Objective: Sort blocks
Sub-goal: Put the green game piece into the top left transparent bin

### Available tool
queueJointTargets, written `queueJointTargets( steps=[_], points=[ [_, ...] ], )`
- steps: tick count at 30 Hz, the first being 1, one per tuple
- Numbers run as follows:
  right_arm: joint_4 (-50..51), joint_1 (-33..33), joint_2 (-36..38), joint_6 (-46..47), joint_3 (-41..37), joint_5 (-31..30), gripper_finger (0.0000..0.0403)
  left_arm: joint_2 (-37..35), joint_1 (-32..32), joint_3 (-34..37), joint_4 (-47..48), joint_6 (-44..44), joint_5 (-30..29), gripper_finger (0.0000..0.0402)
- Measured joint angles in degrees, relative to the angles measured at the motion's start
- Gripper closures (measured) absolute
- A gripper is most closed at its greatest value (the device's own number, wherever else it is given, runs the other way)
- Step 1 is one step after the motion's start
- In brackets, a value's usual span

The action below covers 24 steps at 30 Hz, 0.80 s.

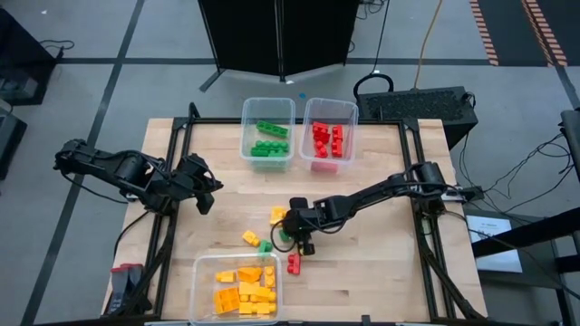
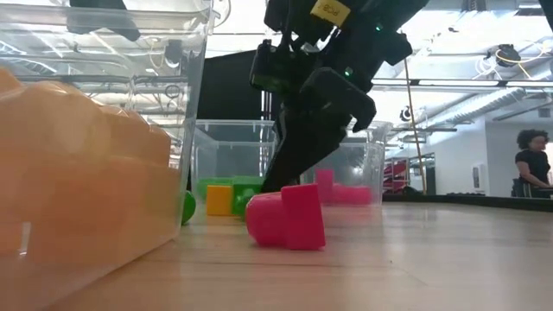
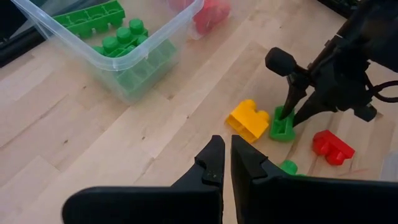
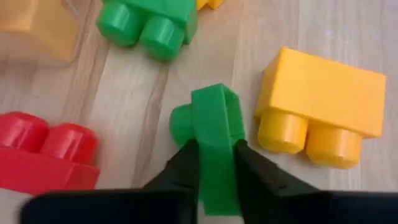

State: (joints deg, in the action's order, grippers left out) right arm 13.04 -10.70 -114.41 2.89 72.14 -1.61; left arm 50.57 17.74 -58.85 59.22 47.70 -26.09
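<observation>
Loose blocks lie mid-table: a yellow one (image 1: 278,215), another yellow one (image 1: 250,237), a green one (image 1: 265,245) and a red one (image 1: 295,263). My right gripper (image 4: 216,155) reaches in from the table's right and is shut on a small green block (image 4: 214,124). That block sits between the red block (image 4: 46,152) and the yellow block (image 4: 320,106). My left gripper (image 3: 227,165) hangs shut and empty above the table's left part, away from the blocks. My right gripper pinches the green block's two opposite side faces (image 4: 214,177) between its two fingers (image 4: 183,165). The fingers slant down from the table's right side. The block stands narrow side up with a stud (image 4: 180,124) pointing sideways, and its lower part (image 3: 281,134) rests on the table.
Three clear tubs stand on the table: one with green blocks (image 1: 268,131) and one with red blocks (image 1: 328,136) at the far edge, and one with yellow blocks (image 1: 237,290) at the near edge. A person (image 2: 529,164) stands in the room beyond.
</observation>
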Motion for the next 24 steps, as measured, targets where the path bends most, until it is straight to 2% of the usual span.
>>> queueJointTargets(
  steps=[3, 4, 14, 19, 24],
  points=[
    [0.22, -0.06, 0.07, 0.86, -0.01, 0.16, 0.0387, -0.01, 0.0, 0.0, 0.02, 0.0, -0.01, 0.0401],
    [0.23, -0.07, -0.05, 0.77, -0.16, -0.01, 0.0394, 0.0, 0.0, 0.0, 0.02, 0.0, 0.0, 0.0401],
    [7.06, -0.33, -0.35, 1.88, 5.96, 0.47, 0.04, -0.01, 0.02, 0.0, 0.07, -0.03, 0.0, 0.0401],
    [15.15, -0.28, -0.32, -1.41, 13.94, 0.42, 0.0401, 0.0, 0.02, 0.0, 0.09, -0.06, 0.0, 0.0401],
    [26.52, -0.24, -0.28, -8.21, 25.42, -0.04, 0.0402, 0.0, 0.02, 0.0, 0.24, -0.11, 0.0, 0.0401]
  ],
)
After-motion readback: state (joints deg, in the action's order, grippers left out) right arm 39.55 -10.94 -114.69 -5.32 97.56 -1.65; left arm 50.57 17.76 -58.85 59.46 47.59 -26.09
